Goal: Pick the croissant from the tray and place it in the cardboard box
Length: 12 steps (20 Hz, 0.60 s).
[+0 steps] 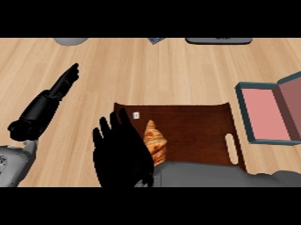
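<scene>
Right hand (121,151) of mine, fingers straight and holding nothing, hovers just left of the croissant (155,141) — lying lengthwise on the dark tray (198,121) — cardboard box (269,115) farther right.

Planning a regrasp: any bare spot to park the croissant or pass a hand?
Free: tray floor right of croissant; counter between tray and box. Crowded: tray's left, right hand beside croissant.

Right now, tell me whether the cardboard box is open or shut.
Open. The cardboard box has its lid swung up to the right, showing a bare pink inside; the croissant still lies on the tray.
</scene>
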Each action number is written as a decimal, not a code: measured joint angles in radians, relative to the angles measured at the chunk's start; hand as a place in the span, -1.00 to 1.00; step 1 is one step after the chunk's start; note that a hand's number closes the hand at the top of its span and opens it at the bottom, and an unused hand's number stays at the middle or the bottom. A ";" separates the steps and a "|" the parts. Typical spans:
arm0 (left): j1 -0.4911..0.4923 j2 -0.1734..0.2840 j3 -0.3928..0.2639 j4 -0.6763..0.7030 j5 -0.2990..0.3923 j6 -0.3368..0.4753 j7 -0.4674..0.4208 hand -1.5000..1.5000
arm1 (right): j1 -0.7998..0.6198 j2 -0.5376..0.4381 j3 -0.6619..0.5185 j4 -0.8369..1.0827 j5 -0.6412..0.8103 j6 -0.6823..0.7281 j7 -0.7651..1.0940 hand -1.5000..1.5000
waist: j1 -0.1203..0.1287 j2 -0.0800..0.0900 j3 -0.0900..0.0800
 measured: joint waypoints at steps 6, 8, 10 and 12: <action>-0.009 -0.005 0.011 0.001 -0.004 -0.008 0.010 0.00 | 0.010 0.070 0.071 0.119 -0.017 -0.008 0.070 -1.00 | 0.002 0.001 0.001; -0.003 -0.005 0.015 0.011 -0.008 -0.014 -0.004 0.00 | 0.024 0.078 0.096 0.133 -0.027 -0.021 0.097 -1.00 | 0.002 0.001 0.001; 0.001 -0.017 0.013 0.023 -0.017 -0.011 -0.019 0.00 | 0.021 0.083 0.104 0.150 -0.045 -0.028 0.116 -1.00 | 0.003 0.002 0.001; 0.002 -0.012 0.022 0.013 -0.013 -0.020 -0.010 0.00 | 0.030 0.087 0.123 0.172 -0.050 -0.035 0.128 -1.00 | 0.005 0.002 0.001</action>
